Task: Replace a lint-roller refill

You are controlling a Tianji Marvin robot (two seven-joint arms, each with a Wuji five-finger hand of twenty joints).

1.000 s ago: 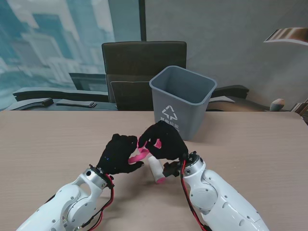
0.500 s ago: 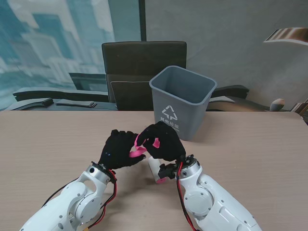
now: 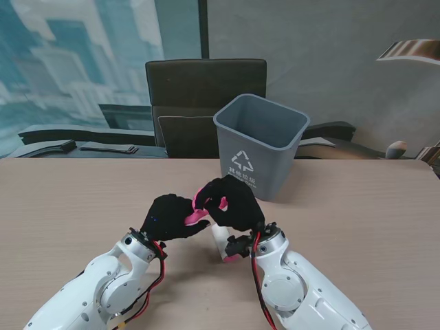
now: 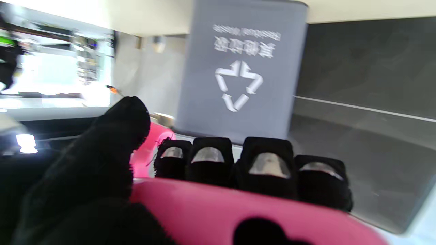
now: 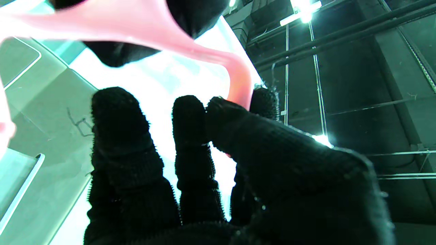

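The left hand point(image 3: 167, 216), gloved in black, is clenched around the pink lint-roller handle point(image 3: 197, 216) near the middle of the table point(image 3: 69, 206), and the left wrist view shows its four fingers point(image 4: 269, 163) curled over the broad pink body point(image 4: 218, 211) with the thumb pressed on from the other side. The right hand point(image 3: 234, 203), also in a black glove, meets it from the right and grasps the other end of the same pink piece; in the right wrist view the fingertips point(image 5: 224, 109) pinch the curved end of the pink handle point(image 5: 238, 78), which bends away toward the other glove. Both hands are held close together, touching or almost touching over the handle. Just nearer to me than the right hand, a white roll point(image 3: 221, 240) with a pink end point(image 3: 229, 258) sticks out under the palm; whether it rests on the table or hangs from the handle cannot be told. A grey bin point(image 3: 261, 144) with a recycling mark stands on the table just beyond the hands, and a dark chair point(image 3: 199, 89) stands behind the table's far edge.
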